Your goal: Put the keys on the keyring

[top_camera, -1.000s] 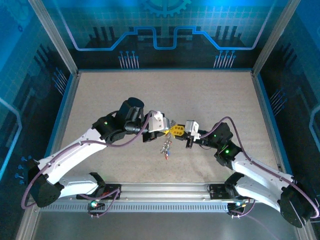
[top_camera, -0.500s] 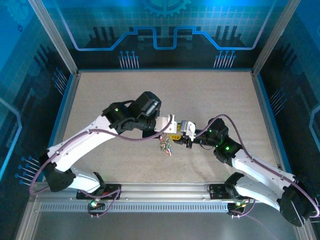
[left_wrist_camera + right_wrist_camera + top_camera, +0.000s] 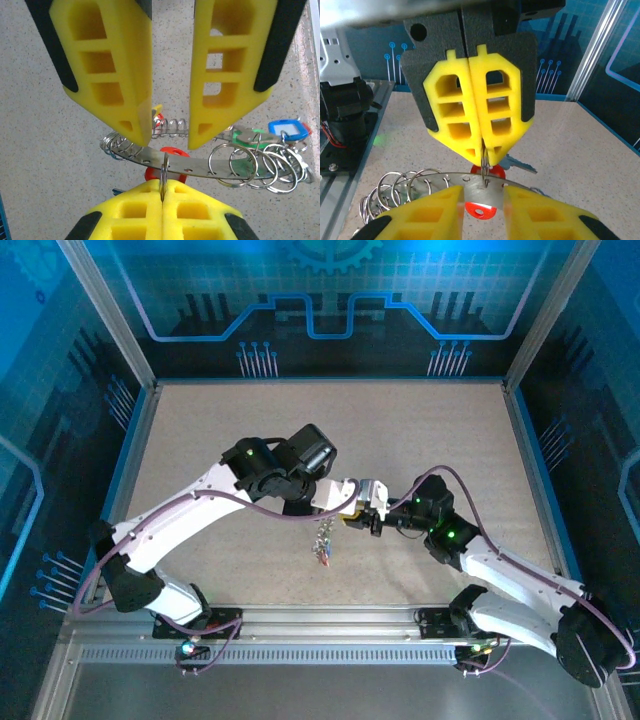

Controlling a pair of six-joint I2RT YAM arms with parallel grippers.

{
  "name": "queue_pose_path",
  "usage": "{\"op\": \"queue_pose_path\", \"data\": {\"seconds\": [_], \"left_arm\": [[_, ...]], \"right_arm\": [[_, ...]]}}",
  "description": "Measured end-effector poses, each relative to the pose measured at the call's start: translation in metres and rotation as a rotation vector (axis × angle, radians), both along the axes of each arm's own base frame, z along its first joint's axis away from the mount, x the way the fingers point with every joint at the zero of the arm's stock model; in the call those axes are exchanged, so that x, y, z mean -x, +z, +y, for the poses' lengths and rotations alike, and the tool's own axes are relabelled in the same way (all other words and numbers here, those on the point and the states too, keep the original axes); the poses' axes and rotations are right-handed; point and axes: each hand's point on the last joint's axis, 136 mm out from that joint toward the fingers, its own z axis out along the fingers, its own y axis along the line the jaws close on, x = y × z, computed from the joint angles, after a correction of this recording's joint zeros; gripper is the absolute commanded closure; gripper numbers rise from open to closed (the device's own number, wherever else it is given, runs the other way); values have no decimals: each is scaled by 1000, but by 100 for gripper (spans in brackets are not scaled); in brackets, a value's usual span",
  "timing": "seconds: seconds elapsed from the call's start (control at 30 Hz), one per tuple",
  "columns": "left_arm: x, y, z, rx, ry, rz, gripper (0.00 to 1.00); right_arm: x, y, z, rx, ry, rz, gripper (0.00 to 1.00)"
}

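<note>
keyring (image 3: 210, 169): honestly more of a curved silver band with holes punched along it, plus a stretch of coil spring next to it. It's up off the table (image 3: 430, 430), hanging between the two grippers roughly over the middle.
split ring (image 3: 163, 167): a small one, threaded through one of the band's holes and seen edge-on.
left gripper (image 3: 162, 182): fingers pressed together, pinching that split ring.
right gripper (image 3: 482, 190): fingers apart, nothing between them. The tips sit either side of the pinched ring, just beside the band. Can't tell if they touch it.
red tag (image 3: 479, 210): right behind the band at the pinch spot.
keys (image 3: 272, 155): a bunch already sits further along the band, their rings crowded together, with a blue tag (image 3: 287, 129) and a green tag (image 3: 248, 135) among them. In the top view they dangle below the grippers.
</note>
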Motion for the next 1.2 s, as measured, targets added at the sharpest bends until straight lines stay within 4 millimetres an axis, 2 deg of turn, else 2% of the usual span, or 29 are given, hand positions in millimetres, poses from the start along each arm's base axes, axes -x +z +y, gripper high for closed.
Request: {"op": "queue_pose_path", "data": {"seconds": [0.53,0.73,0.9,1.03,1.2], "left_arm": [[4,12,-8,95,-17,30,100],[0,19,-8,135,4,30,100],[0,17,-8,137,10,35,100],[1,11,-7,173,10,26,78],[2,8,7,310,69,23,61]], "right_arm": [[-3,15,5,-75,12,-4,80],[-3,21,6,-93,15,-22,100],[-3,19,6,-94,13,-19,100],[-1,16,4,-95,11,-15,100],[-1,16,2,-97,-3,-8,100]]}}
